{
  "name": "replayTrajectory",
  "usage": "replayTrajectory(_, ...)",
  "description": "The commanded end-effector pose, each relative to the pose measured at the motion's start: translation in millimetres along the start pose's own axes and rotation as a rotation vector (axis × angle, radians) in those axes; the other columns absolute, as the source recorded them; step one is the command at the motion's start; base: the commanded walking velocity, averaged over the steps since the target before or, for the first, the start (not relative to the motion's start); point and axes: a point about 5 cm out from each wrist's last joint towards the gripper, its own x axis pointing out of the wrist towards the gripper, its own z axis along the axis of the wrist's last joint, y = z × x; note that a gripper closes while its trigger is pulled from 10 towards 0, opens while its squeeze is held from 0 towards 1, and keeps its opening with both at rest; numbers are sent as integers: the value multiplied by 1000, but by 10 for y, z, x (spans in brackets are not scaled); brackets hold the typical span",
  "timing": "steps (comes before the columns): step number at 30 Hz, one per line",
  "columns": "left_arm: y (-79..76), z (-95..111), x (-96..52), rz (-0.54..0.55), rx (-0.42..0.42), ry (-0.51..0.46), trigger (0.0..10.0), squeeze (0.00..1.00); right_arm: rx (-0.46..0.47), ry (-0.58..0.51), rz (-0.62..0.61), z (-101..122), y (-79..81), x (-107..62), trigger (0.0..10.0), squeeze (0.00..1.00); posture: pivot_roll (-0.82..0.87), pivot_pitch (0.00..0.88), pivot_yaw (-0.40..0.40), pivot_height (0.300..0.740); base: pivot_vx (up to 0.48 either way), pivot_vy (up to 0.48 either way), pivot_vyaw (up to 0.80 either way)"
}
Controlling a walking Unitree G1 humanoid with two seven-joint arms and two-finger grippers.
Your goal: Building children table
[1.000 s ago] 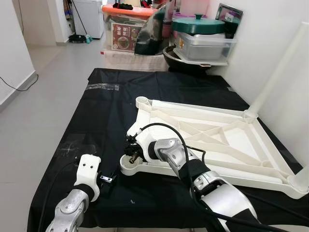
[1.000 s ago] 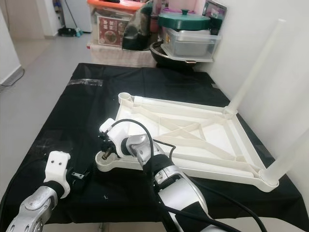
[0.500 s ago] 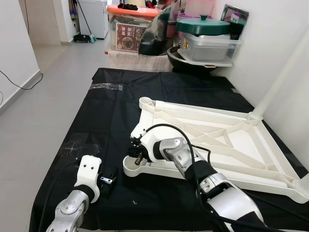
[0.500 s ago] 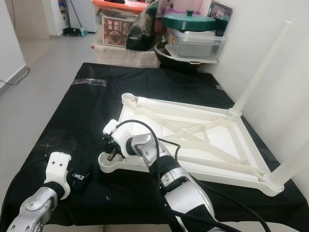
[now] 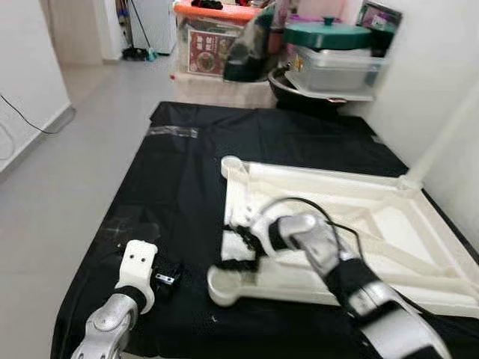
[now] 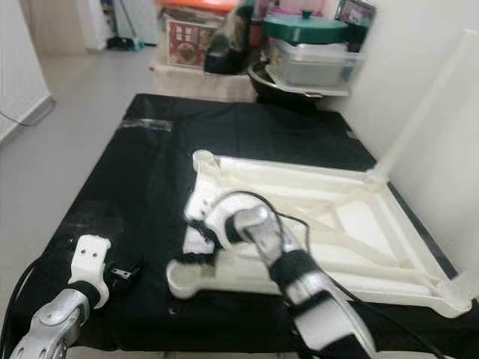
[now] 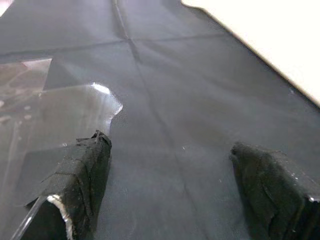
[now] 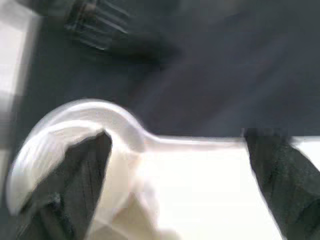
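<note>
Hovering at the corner socket (image 5: 227, 282) of the upturned tabletop (image 5: 352, 224), your right claw (image 5: 238, 253) stands apart, probably to grip that corner; left claw (image 7: 175, 195), also apart, idles.

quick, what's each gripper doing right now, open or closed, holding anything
Left gripper: open, holding nothing, over the black cloth.
Right gripper: open, holding nothing, over the white tabletop's corner socket.

left tool (image 7: 170, 195): two black fingers (image 7: 80, 185) spread apart, nothing between them | surface: black cloth (image 7: 165, 90) with creases, just under the fingertips | clear tape patch (image 7: 50, 115) glints beside one finger | white tabletop edge (image 7: 270, 40) crosses one corner, apart from the fingers
</note>
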Motion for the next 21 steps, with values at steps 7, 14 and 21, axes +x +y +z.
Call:
replayTrajectory(7, -34, -62, -25, -28, 9, 28, 10000, 0, 51, 221, 226, -594, 408, -91, 10000, 1000, 61, 0, -100, 740, 0, 0, 0)
replayTrajectory(14, -46, -73, -11, -38, 16, 36, 10000, 0, 54, 276, 158, -743, 421, -305, 10000, 1000, 45, 0, -85, 740, 0, 0, 0)
replayTrajectory(21, -44, -60, -3, -48, 23, 34, 10000, 0, -12, 252, 170, -599, 460, -298, 10000, 1000, 60, 0, -90, 740, 0, 0, 0)
